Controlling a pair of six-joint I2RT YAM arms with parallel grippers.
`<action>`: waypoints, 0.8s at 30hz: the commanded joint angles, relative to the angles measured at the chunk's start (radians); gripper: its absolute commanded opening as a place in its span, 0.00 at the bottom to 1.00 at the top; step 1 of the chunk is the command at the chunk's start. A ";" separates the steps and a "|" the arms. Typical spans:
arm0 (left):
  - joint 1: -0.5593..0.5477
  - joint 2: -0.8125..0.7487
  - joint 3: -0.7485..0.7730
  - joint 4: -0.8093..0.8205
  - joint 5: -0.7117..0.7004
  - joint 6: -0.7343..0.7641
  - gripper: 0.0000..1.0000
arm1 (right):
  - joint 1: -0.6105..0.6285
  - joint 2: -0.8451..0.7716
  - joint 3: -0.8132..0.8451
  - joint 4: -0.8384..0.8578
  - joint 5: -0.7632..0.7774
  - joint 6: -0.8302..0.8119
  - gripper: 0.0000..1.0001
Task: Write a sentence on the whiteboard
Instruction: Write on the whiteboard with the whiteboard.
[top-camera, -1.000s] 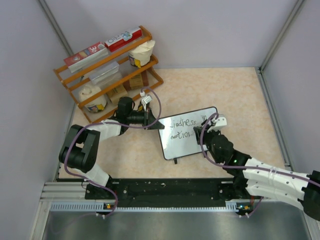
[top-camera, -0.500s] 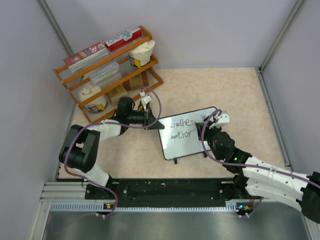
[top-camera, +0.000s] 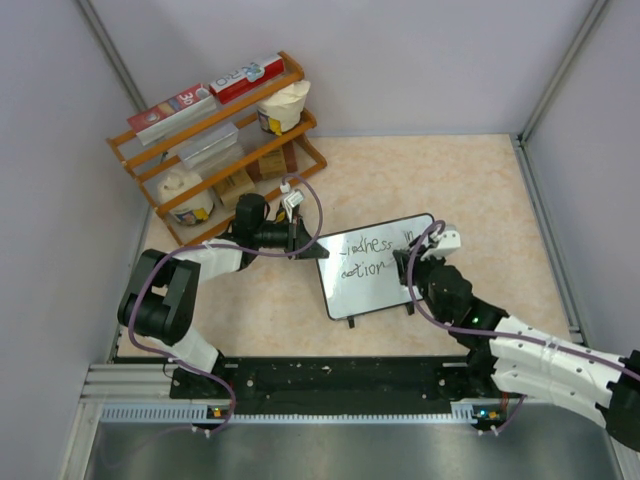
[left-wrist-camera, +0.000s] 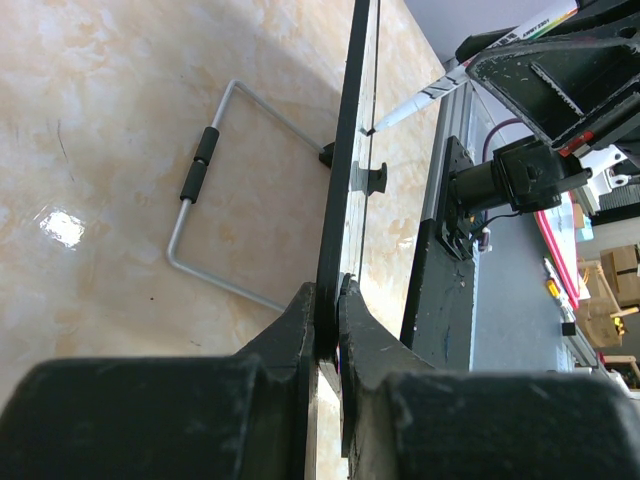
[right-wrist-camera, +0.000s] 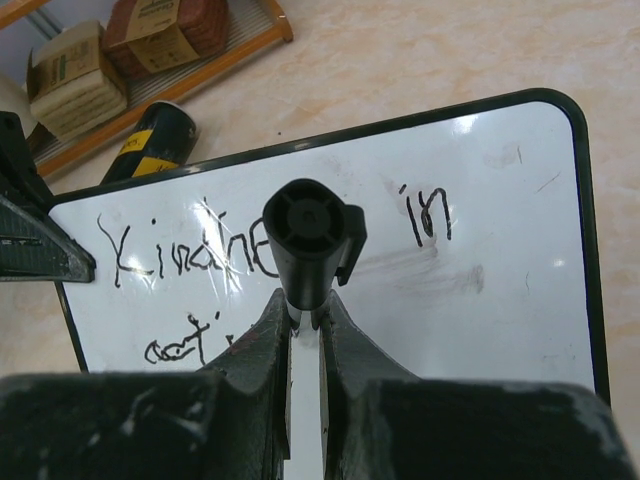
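Right gripper (top-camera: 406, 267) nudged right, clamping marker (right-wrist-camera: 305, 238) at end of sentence (top-camera: 365, 256) on whiteboard (top-camera: 372, 295); left gripper (left-wrist-camera: 328, 305) pinches whiteboard's left edge.

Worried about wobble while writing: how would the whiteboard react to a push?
Likely light: the whiteboard looks thin edge-on. Propped on a wire stand, it could slide or tip under the marker's push; the left pincer clamping its edge probably steadies it.

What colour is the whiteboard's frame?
The frame is black, clearest in the right wrist view.
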 joint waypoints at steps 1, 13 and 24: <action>-0.011 0.032 -0.028 -0.064 -0.103 0.138 0.00 | -0.012 -0.017 -0.017 -0.036 -0.018 0.019 0.00; -0.011 0.031 -0.028 -0.066 -0.102 0.138 0.00 | -0.012 -0.050 -0.016 -0.045 -0.041 0.012 0.00; -0.011 0.031 -0.028 -0.066 -0.103 0.138 0.00 | -0.017 -0.135 0.084 -0.083 -0.045 -0.028 0.00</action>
